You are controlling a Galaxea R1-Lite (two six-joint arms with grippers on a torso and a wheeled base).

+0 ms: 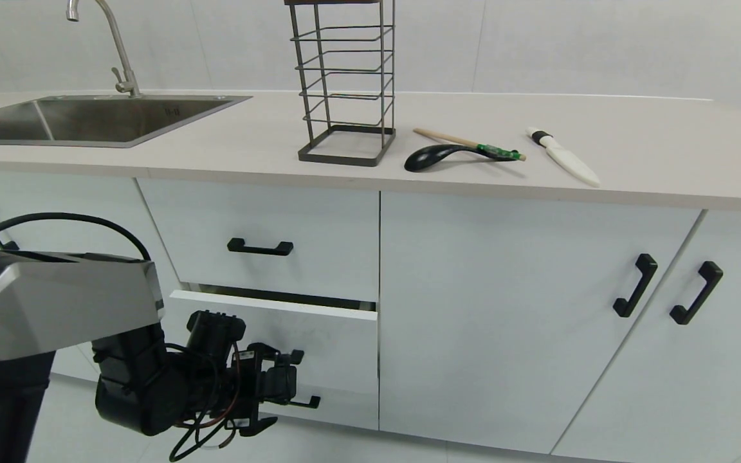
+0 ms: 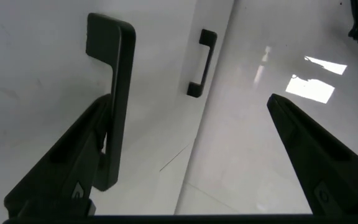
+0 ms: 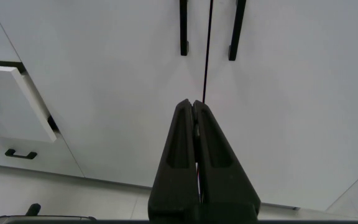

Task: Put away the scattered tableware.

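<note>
Black drawer handle point(image 2: 118, 93) sits between spread fingers point(image 2: 61, 168) of my left gripper point(image 2: 188, 102); lower drawer point(image 1: 319, 350) ajar. My right gripper point(image 3: 194, 109) closed, empty. Ladle point(image 1: 431, 156), knife point(image 1: 567, 157) on counter point(image 1: 634, 128).

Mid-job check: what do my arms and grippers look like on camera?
The left arm has a grey angular cover, a black wrist section and loose black cables looping around it. The left gripper has black, tapered wedge fingers; the right gripper has matching black wedge fingers with recessed faces.
</note>
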